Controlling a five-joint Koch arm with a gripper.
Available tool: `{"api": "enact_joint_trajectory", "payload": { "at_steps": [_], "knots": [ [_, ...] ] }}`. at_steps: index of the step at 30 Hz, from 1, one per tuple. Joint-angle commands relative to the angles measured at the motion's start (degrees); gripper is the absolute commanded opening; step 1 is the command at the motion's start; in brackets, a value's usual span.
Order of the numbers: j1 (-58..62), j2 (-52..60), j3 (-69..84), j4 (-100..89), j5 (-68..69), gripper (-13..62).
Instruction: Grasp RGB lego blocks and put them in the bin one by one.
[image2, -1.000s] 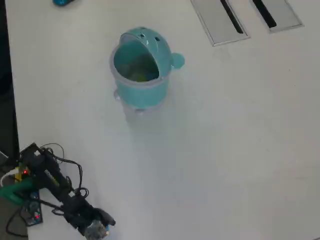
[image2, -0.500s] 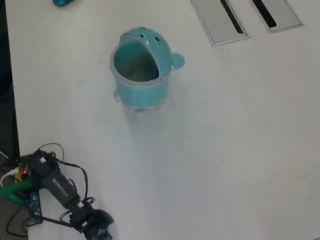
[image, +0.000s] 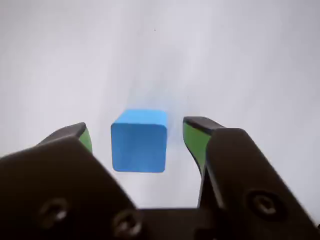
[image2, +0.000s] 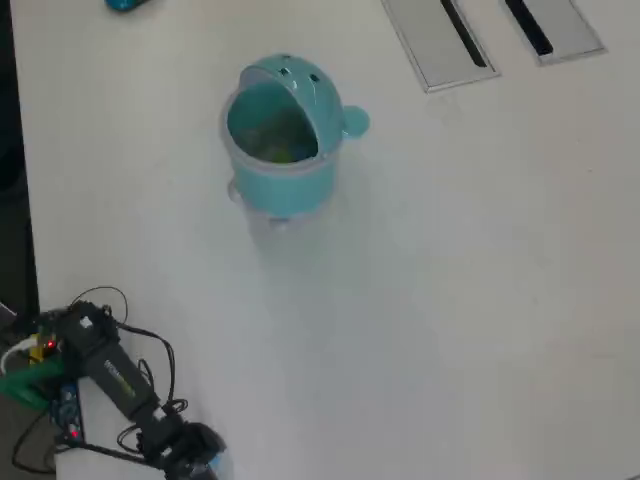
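Here the blue block (image: 139, 141) sits between the parted, untouching fingers of the end effector (image: 136, 135).

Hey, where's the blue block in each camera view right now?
Wrist view: the blue block sits centre frame on the white table, between the open claw tips.
Overhead view: not visible; the arm at bottom left covers that spot.
Shared landmark: the white table.

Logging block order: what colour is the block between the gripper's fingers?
Blue block, clearest in the wrist view, between the open gripper's green-padded fingers.
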Motion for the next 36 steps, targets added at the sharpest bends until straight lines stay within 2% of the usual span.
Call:
{"api": "enact_joint_trajectory", "payload": {
  "at_steps": [1,22,36],
  "knots": [
    [1.4,0.5,-2.5,-0.7,-0.4,33.1],
    [-1.6,0.5,0.4,3.1,-1.6,33.5],
    [-2.4,-4.7,1.1,0.4,-2.0,33.0]
  ]
}}
